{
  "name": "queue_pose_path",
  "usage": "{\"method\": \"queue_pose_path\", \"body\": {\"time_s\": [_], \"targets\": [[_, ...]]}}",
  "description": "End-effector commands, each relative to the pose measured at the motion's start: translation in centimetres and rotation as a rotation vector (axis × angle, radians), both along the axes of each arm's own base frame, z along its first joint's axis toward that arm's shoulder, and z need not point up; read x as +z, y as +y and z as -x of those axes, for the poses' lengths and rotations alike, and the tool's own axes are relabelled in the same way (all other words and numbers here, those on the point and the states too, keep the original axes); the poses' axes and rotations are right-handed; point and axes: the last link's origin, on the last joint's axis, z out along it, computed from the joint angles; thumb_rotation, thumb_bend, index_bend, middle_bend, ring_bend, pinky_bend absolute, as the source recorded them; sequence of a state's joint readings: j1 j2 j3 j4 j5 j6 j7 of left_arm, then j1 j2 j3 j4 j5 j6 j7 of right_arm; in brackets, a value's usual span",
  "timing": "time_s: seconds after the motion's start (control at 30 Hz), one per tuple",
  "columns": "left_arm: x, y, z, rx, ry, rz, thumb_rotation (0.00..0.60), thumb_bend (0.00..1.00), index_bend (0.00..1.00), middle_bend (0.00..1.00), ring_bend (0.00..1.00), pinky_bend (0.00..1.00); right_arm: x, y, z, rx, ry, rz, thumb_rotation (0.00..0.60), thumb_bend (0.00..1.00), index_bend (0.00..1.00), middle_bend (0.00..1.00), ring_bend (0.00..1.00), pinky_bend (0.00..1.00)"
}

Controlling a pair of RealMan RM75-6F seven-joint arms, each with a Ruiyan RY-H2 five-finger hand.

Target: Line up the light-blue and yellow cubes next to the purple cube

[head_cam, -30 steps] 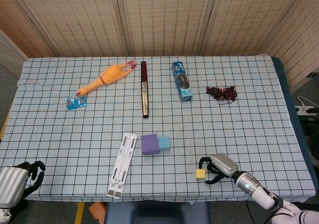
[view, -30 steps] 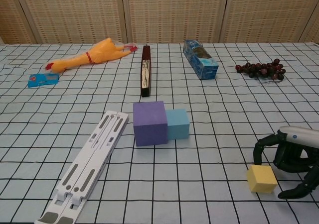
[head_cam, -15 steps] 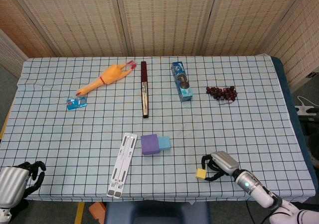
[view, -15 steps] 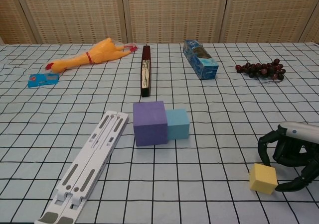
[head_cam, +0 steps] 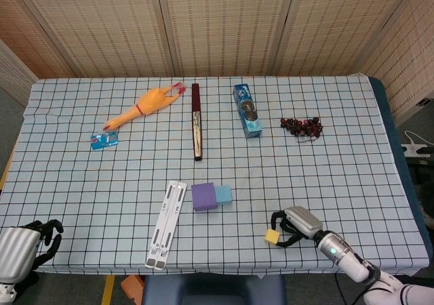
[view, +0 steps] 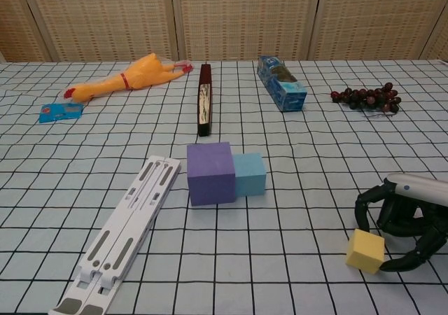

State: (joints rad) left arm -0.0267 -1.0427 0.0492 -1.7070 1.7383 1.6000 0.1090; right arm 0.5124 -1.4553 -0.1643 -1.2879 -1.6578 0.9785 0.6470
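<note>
The purple cube (head_cam: 203,196) (view: 210,172) sits mid-table with the light-blue cube (head_cam: 223,195) (view: 249,173) touching its right side. Near the front edge lies the small yellow cube (head_cam: 272,236) (view: 365,250), slightly tilted. My right hand (head_cam: 293,225) (view: 402,220) curls around it from the right, pinching it between a finger and the thumb. At the table's front left corner my left hand (head_cam: 27,240) hangs with its fingers curled in, holding nothing; the chest view does not show it.
A white folding stand (head_cam: 166,224) (view: 122,231) lies left of the purple cube. Further back are a rubber chicken (head_cam: 142,107), a blue packet (head_cam: 104,140), a dark bar (head_cam: 196,122), a blue box (head_cam: 247,110) and grapes (head_cam: 302,126).
My right hand has closed in on the yellow cube, which turned and tilted under its fingers and shifted slightly left. The left hand has not moved.
</note>
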Motion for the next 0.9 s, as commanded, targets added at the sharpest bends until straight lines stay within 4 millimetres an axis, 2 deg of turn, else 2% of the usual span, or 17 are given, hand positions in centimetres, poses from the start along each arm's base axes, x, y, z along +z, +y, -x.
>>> {"method": "queue_pose_path", "body": {"time_s": [0.03,0.23,0.53,0.9], "targets": [[-0.02,0.00,0.00,0.000,0.001,0.002,0.600,0.47,0.52,0.71,0.64,0.84,-0.16,-0.04,-0.07,-0.001,-0.006,-0.003,0.600,0.00,0.51,0.93,1.00,1.00],[-0.01,-0.01,-0.01,-0.001,0.001,0.002,0.600,0.47,0.52,0.71,0.64,0.84,-0.44,0.00,-0.20,0.002,-0.015,-0.014,0.600,0.00,0.44,0.93,1.00,1.00],[0.00,-0.01,-0.01,-0.001,0.000,0.002,0.600,0.47,0.52,0.71,0.64,0.84,-0.65,0.11,-0.24,0.000,-0.023,-0.037,0.600,0.00,0.41,0.93,1.00,1.00],[-0.01,0.01,0.02,0.001,-0.003,0.004,0.600,0.47,0.52,0.71,0.64,0.84,-0.62,0.01,-0.23,-0.012,-0.028,-0.033,0.600,0.00,0.57,0.94,1.00,1.00]]}}
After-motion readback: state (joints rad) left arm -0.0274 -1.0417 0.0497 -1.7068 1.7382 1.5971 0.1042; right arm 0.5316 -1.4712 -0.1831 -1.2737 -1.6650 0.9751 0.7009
